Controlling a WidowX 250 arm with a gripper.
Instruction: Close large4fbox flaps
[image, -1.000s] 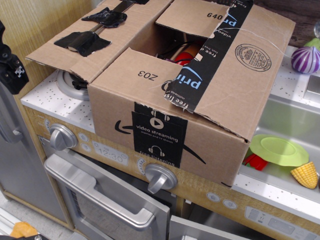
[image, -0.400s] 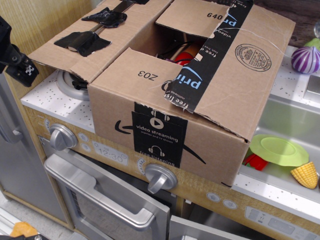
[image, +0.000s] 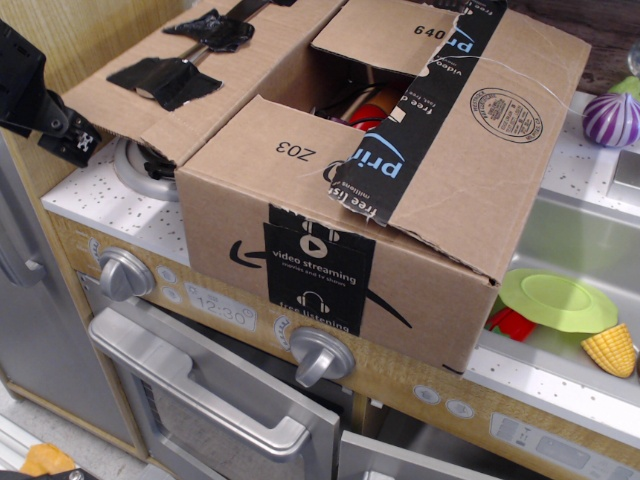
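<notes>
The hand (image: 62, 128), aperture not discernible, is set under the taped flap (image: 170, 85) at left, apparently for lifting it.

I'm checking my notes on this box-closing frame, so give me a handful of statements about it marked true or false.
1. The large4fbox sits on the toy stove top. True.
2. All four flaps are shut flat. False: a gap in the middle shows items inside, and the taped flap is out to the left.
3. The gripper is at the taped flap's outer edge. True.
4. The "Z03" flap stands upright. False: it is folded down.
5. A green plate lies right of the box. True.
</notes>
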